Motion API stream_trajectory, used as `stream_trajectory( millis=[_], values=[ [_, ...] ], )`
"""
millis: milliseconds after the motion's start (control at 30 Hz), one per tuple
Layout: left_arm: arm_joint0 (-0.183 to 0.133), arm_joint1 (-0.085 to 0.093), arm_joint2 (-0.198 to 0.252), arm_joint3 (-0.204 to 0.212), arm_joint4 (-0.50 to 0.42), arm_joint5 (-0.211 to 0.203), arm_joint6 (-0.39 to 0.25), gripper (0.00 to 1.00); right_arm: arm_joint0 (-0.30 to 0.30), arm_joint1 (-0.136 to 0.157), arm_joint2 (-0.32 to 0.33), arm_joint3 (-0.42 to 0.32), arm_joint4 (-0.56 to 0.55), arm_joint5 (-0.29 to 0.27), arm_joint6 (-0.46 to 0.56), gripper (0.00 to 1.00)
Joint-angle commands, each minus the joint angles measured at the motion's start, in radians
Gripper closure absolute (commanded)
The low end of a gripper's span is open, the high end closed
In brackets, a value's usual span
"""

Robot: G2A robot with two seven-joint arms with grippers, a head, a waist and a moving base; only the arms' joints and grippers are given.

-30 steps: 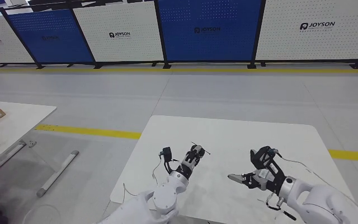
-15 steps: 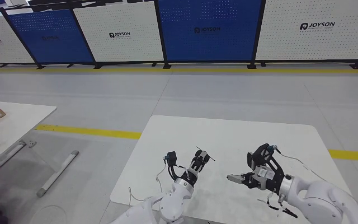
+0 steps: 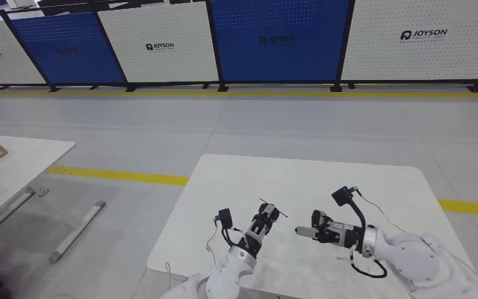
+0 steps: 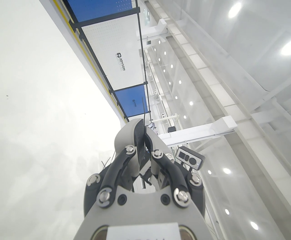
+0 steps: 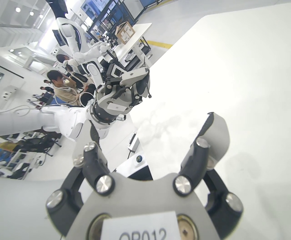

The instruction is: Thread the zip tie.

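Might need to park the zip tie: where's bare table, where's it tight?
Free: the far half of the table, beyond both arms to the far edge. Crowded: the near edge, where the left gripper, shut on the zip tie, faces the open right gripper.

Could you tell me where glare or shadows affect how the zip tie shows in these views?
Left wrist view: ceiling lamps flare white, but the zip tie stands dark against a blue panel. Right wrist view: soft shadows fall on the table. Top view: evenly lit.
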Motion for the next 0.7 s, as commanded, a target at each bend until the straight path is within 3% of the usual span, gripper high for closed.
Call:
stream_trajectory(
  millis=[0,367,533,667],
  values=[
    [0.002,0.0,-0.002,-0.002,0.003,0.003,0.0,1.0,0.008,-0.003,-0.006,0.01,0.019,0.0,0.007,0.0],
    [0.003,-0.001,-0.004,0.002,0.0,0.007,-0.009,1.0,0.004,-0.004,-0.006,0.011,0.02,0.003,-0.003,0.0],
    [-0.009,-0.017,-0.002,0.027,-0.002,0.058,-0.036,1.0,0.006,-0.019,-0.013,0.089,0.108,0.0,0.006,0.0],
    [-0.027,-0.03,0.001,0.049,0.004,0.085,-0.061,1.0,0.049,-0.046,-0.05,0.158,0.164,0.0,0.066,0.0]
  ],
)
